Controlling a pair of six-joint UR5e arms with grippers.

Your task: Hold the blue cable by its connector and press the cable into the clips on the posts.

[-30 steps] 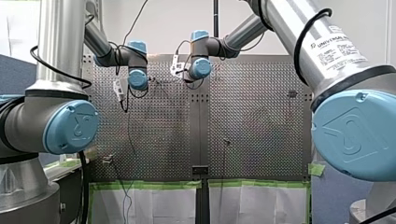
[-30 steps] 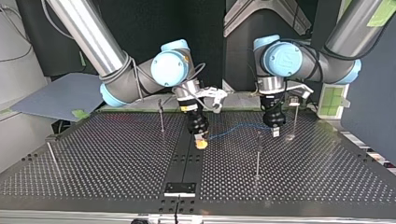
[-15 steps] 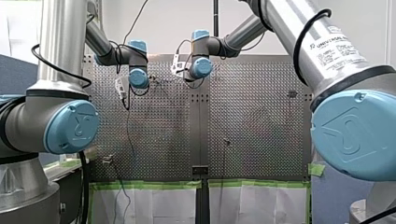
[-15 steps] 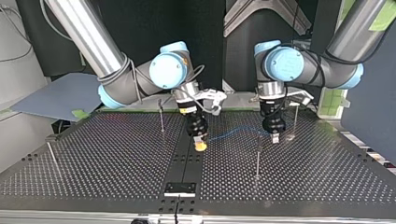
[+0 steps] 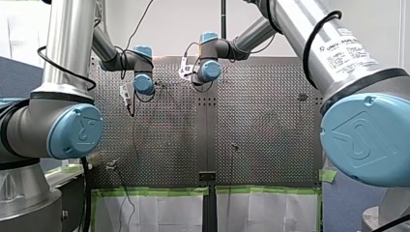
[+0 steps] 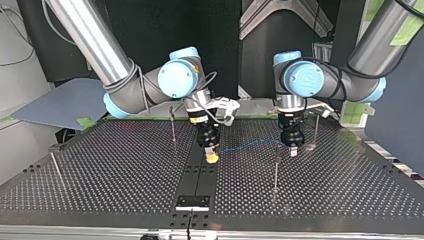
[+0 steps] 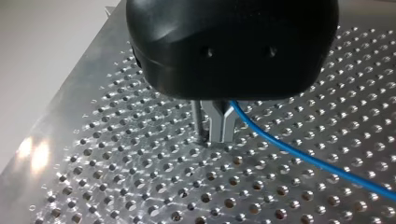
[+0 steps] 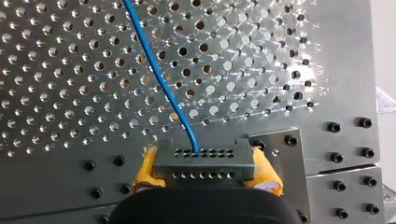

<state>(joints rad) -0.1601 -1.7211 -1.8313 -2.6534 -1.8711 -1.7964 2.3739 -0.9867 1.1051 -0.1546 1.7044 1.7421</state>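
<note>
1. While both arms reach to the far part of the perforated metal table [image 5: 266,121] in the front view, what is held below them is hidden. The left arm [image 5: 143,83] and the right arm [image 5: 210,70] are seen near each other, with bare table on the near side.
2. From the top view, the thin blue cable [image 6: 250,144] is seen strung between the yellow-padded right gripper [image 6: 212,159] and the left gripper [image 6: 293,151]. It is not seen seated on any post, so the pressing is judged not yet begun. One thin metal post [image 6: 276,167] stands just beside the left gripper, and room there is judged tight.
3. From the left wrist view, the metal fingers [image 7: 219,126] are drawn together, and the cable leaves at their side. It is judged to be pinched, though the contact is partly hidden.
4. From the right wrist view, the yellow pads [image 8: 145,168] are clamped on the ends of the grey rectangular connector [image 8: 203,163]. The cable runs from it over the table, so the hold by the connector is judged done.
</note>
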